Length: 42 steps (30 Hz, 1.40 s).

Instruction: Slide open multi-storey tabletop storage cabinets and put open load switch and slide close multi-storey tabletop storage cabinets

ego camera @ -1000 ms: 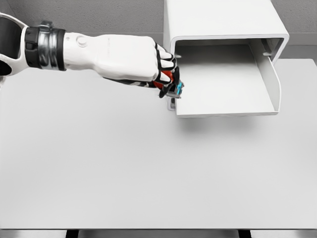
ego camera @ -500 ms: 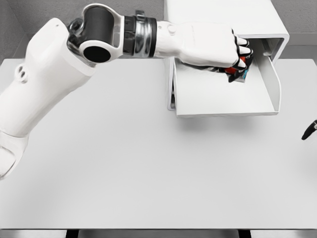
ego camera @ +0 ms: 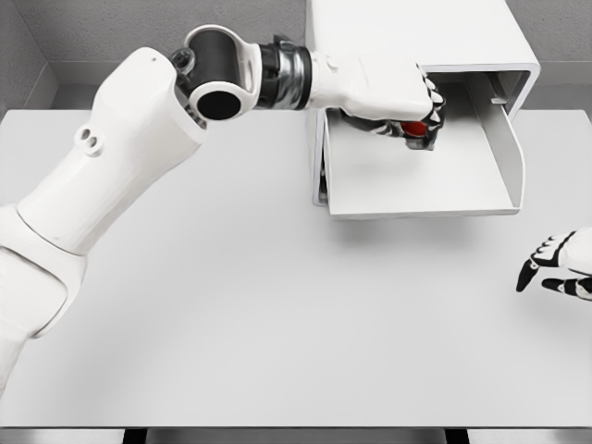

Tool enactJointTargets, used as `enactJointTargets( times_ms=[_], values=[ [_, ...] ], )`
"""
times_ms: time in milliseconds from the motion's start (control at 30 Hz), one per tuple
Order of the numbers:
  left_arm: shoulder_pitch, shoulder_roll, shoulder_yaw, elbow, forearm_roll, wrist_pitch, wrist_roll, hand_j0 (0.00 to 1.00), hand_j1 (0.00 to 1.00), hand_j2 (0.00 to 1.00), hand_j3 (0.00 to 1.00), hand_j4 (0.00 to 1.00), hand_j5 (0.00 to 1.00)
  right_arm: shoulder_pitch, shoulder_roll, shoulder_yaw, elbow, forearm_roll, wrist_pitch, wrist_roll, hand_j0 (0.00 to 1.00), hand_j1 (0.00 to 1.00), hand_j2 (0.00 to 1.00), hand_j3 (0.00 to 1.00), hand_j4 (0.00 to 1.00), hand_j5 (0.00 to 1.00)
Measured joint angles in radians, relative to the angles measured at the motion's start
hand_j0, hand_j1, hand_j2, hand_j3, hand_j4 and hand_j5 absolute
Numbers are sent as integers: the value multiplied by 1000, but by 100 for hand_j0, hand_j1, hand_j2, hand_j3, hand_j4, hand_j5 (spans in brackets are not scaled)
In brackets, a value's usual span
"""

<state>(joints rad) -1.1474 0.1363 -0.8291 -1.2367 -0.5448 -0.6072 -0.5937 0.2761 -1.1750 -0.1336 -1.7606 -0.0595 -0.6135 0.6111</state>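
Pulled slightly back, left hand (ego camera: 407, 102) grips red switch (ego camera: 416, 129) inside the open drawer (ego camera: 416, 176); no readable labels.

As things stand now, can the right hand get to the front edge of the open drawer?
Probably yes. The right hand hovers over bare table, the drawer front faces it unobstructed; the left hand with the load switch is deeper inside.

White tabletop (ego camera: 231, 324) fills most of view, front edge near bottom. Grey textured wall (ego camera: 111, 37) behind, along top. Dark gaps below front edge.
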Motion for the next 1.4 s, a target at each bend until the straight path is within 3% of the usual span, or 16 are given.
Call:
enactJointTargets(
  times_ms=[67, 267, 333, 433, 567, 667, 733, 767, 833, 867, 933, 967, 1033, 1133, 1233, 1400],
  values=[
    [0, -3, -2, 4, -5, -2, -3, 99, 99, 99, 99, 99, 99, 0, 0, 4, 0, 0, 0, 0, 49, 49, 49, 49, 49, 49],
    [-8, -1, -6, 3, -7, -6, -12, 100, 100, 100, 100, 100, 100, 0, 0, 7, 0, 0, 0, 0, 50, 50, 50, 50, 50, 50],
    [-17, 5, -7, -1, 29, -6, -15, 100, 100, 100, 100, 100, 100, -21, 0, 7, 0, 0, 0, 0, 50, 50, 50, 50, 50, 50],
    [-25, 38, -7, -50, 120, -7, -17, 100, 100, 100, 100, 100, 100, -61, 1, 8, 0, -2, 0, 0, 50, 50, 50, 50, 50, 50],
    [-51, 147, -2, -188, 301, -6, -17, 100, 100, 100, 100, 100, 100, -123, 2, 18, 0, -3, 1, 0, 50, 50, 50, 50, 50, 50],
    [-54, 286, 25, -317, 469, -7, -18, 100, 100, 100, 100, 100, 100, -175, 5, 71, 0, -2, 0, 0, 50, 50, 50, 50, 50, 50],
    [-48, 435, 67, -389, 594, -7, -18, 100, 100, 100, 100, 100, 100, -189, 6, 91, 0, -2, 0, 0, 50, 50, 50, 50, 50, 50],
    [-37, 519, 87, -411, 640, -7, -18, 100, 100, 100, 100, 100, 100, -190, 7, 97, 0, -2, 0, 0, 50, 50, 50, 50, 50, 50],
    [66, 692, 112, -435, 697, -7, -18, 100, 100, 100, 100, 100, 100, -195, 8, 106, 0, -2, 0, 0, 50, 50, 50, 50, 50, 50],
    [130, 771, 121, -438, 714, -7, -18, 100, 100, 100, 100, 100, 100, -204, 8, 111, 0, -1, 0, 0, 50, 50, 50, 50, 50, 50],
    [334, 881, 128, -394, 728, -7, -18, 100, 100, 100, 100, 100, 100, -235, 8, 129, 0, -2, 0, 0, 50, 50, 50, 50, 50, 50],
    [368, 913, 129, -368, 727, -9, -18, 100, 100, 100, 100, 100, 100, -245, 9, 140, 1, -2, 0, 0, 50, 50, 50, 50, 50, 50],
    [377, 944, 134, -336, 725, -8, -18, 100, 100, 100, 100, 100, 100, -261, 10, 156, 1, -2, 0, 0, 50, 50, 50, 50, 50, 50],
    [393, 922, 143, -300, 702, -7, -18, 100, 100, 100, 100, 100, 100, -293, 14, 182, 1, -2, 0, 0, 50, 50, 50, 50, 50, 50],
    [400, 907, 157, -286, 690, -7, -18, 100, 100, 100, 100, 100, 100, -362, 21, 226, 1, -3, 1, 0, 50, 50, 50, 50, 50, 50],
    [401, 901, 165, -279, 685, -6, -17, 100, 100, 100, 100, 100, 100, -394, 33, 282, 1, -3, 0, 0, 51, 51, 51, 51, 51, 51]
  ],
)
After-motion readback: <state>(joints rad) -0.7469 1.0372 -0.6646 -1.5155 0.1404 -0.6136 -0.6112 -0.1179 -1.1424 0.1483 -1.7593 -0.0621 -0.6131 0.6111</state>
